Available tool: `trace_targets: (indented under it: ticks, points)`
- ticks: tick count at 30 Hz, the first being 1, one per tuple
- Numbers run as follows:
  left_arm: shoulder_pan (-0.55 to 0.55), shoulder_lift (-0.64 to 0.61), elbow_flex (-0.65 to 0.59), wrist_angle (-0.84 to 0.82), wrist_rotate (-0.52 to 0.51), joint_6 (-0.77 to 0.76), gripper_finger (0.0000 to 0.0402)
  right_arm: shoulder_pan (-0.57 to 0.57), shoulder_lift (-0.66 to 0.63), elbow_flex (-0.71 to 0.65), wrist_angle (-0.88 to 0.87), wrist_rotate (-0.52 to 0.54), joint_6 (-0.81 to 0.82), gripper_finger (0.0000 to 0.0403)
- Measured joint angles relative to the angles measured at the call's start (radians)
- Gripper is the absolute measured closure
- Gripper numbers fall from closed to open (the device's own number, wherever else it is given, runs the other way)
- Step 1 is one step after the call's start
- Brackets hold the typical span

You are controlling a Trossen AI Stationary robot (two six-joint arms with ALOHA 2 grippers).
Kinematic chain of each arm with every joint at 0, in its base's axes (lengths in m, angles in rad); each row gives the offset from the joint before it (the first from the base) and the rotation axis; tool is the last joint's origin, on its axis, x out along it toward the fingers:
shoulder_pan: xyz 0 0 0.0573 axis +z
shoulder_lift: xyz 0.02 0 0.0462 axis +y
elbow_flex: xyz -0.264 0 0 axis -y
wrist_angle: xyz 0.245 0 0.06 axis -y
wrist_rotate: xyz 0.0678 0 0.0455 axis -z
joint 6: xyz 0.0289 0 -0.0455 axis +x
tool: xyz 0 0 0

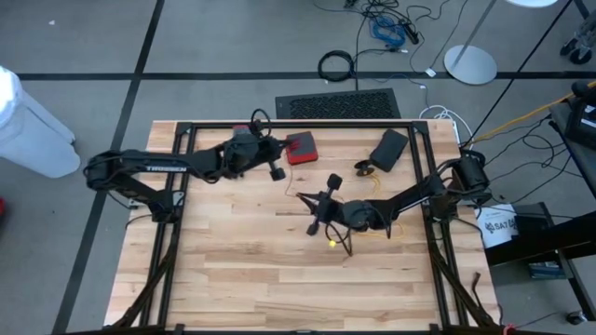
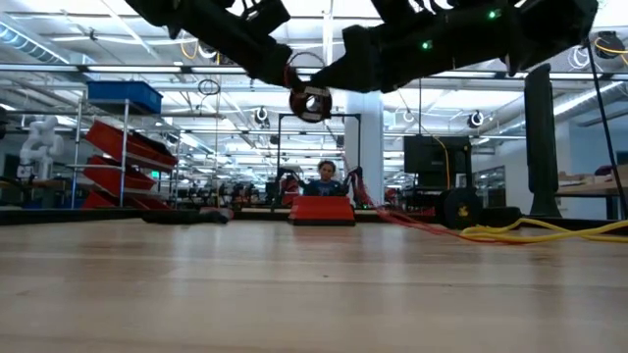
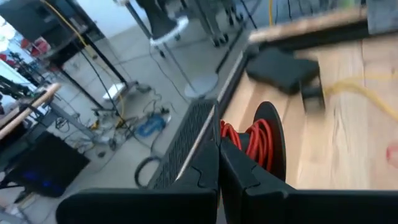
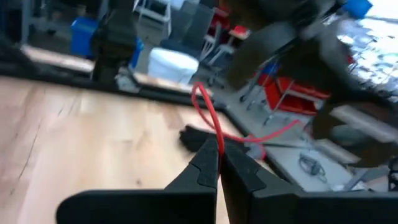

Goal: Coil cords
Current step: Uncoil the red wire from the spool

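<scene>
A thin red cord [image 4: 210,124] runs between my two grippers above the table's middle. My right gripper [image 4: 219,158] is shut on a strand of it, and from there the cord loops up and away. My left gripper [image 3: 219,158] is shut, with a small coil of red cord [image 3: 258,140] right beyond its fingertips. In the low view that coil [image 2: 309,98] hangs in the air under both arms. A yellow cord [image 1: 374,191] lies loose on the table under the right arm. In the high view my left gripper [image 1: 277,172] and my right gripper [image 1: 301,196] stand close together. My left gripper has the red coil [image 3: 231,138] at its fingertips, coming nearly level from the table's left. The fingers hide the place of contact. The coil is clear of the table. My right gripper pinches one strand of the red cord [image 4: 217,144] between its fingertips, level, coming from the table's right. The strand rises from the fingers in a slack loop, clear of the table.
A red box-like thing [image 1: 300,147] and a flat black thing [image 1: 388,149] lie near the table's far edge. The yellow cord shows again low on the right in the low view [image 2: 549,231]. The near half of the wooden table [image 1: 261,279] is bare wood.
</scene>
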Motion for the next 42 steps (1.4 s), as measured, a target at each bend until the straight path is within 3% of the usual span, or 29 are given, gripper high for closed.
trace_targets:
  ticks: [7,14,24,31,36,42]
  points:
    - [0.000,0.038,0.000,0.117,0.075,-0.030,0.0402,-0.062,0.000,0.021,-0.187,0.046,0.102,0.0403]
    - [0.000,-0.017,0.000,0.133,0.140,-0.055,0.0401,-0.166,0.000,0.019,-0.467,0.137,0.295,0.0403]
    - [-0.005,-0.123,0.000,-0.067,0.235,-0.074,0.0401,-0.211,0.000,0.019,-0.724,0.295,0.464,0.0403]
    - [-0.007,-0.144,0.000,-0.236,0.246,-0.077,0.0401,-0.182,0.000,0.019,-0.748,0.323,0.490,0.0398]
    - [-0.007,-0.144,0.000,-0.249,0.246,-0.077,0.0402,-0.148,0.000,0.019,-0.757,0.203,0.471,0.0343]
    - [-0.007,-0.144,0.000,-0.227,0.271,-0.078,0.0402,-0.087,-0.009,0.018,-0.733,0.174,0.450,0.0246]
